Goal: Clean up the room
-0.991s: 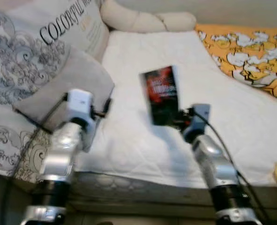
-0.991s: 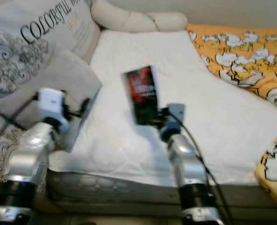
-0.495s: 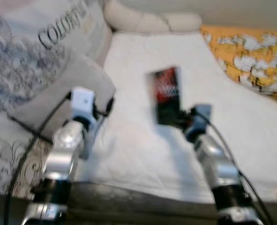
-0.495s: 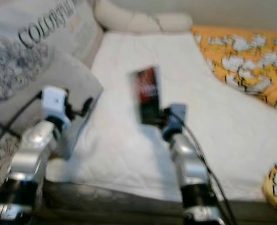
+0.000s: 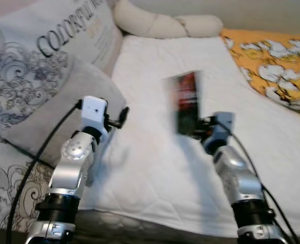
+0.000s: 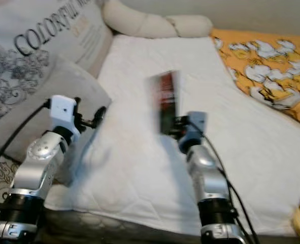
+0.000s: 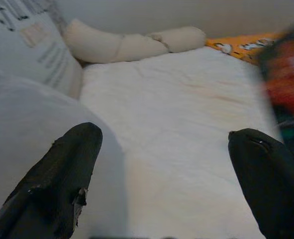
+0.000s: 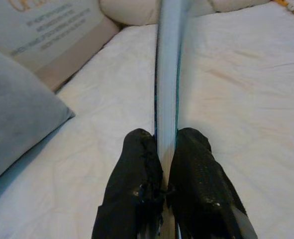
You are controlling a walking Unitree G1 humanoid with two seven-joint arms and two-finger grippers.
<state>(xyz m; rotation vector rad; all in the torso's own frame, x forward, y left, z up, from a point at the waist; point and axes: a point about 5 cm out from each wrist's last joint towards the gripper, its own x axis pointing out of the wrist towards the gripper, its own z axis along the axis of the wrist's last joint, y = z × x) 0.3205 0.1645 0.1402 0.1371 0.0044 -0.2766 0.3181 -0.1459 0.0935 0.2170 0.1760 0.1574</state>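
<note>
Compared with 1 s ago, the book (image 5: 187,103) is seen turned more edge-on to the head camera: its red and black cover showed broadly then, and is narrower and blurred now, so a twist about its long axis is under way. The whole scene has also shifted a little, which is put down to camera motion. The book is held clear above the white mattress (image 5: 150,152), which suggests that it has been picked up and is being carried off the bed for tidying; the putting-away is judged not yet done.

The right gripper (image 8: 167,164) is clenched on the book's lower edge, the 2 fingers (image 8: 137,184) pressed against either face. The long axis is held roughly upright, leaning slightly away from the robot, with the free end uppermost and the thin edge facing along the wrist.

The left gripper (image 7: 161,174) is released and spread wide, hanging over the mattress beside the grey pillow (image 5: 63,109), with nothing between its fingers.
</note>
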